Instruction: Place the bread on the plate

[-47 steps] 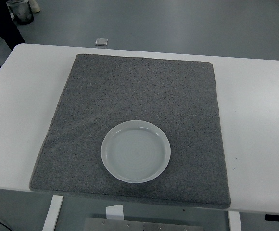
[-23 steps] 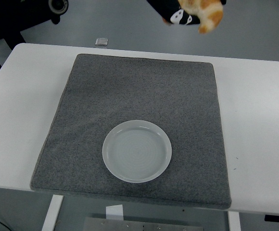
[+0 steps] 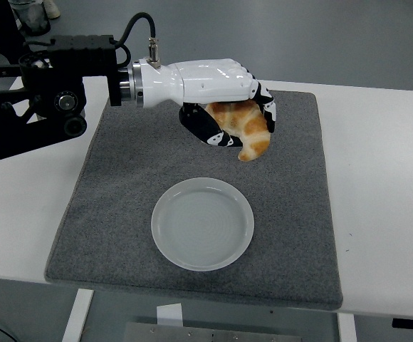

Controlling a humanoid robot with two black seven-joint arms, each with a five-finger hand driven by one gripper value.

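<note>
My left hand (image 3: 228, 117), white-backed with black fingers, reaches in from the left over the grey mat and is shut on a golden croissant (image 3: 244, 127). The bread's tip sticks out below the fingers. The hand hangs in the air beyond and slightly right of the white round plate (image 3: 202, 224), which lies empty on the mat's near half. The black left arm (image 3: 50, 92) stretches back to the picture's left edge. My right arm is not in view.
The grey mat (image 3: 285, 206) covers the middle of the white table (image 3: 384, 185). A small square thing (image 3: 149, 61) lies on the floor beyond the table's far edge. A bin (image 3: 30, 13) stands at the top left.
The left arm has come in from the top and left, carrying the croissant down over the mat's far half. The plate has not moved.
</note>
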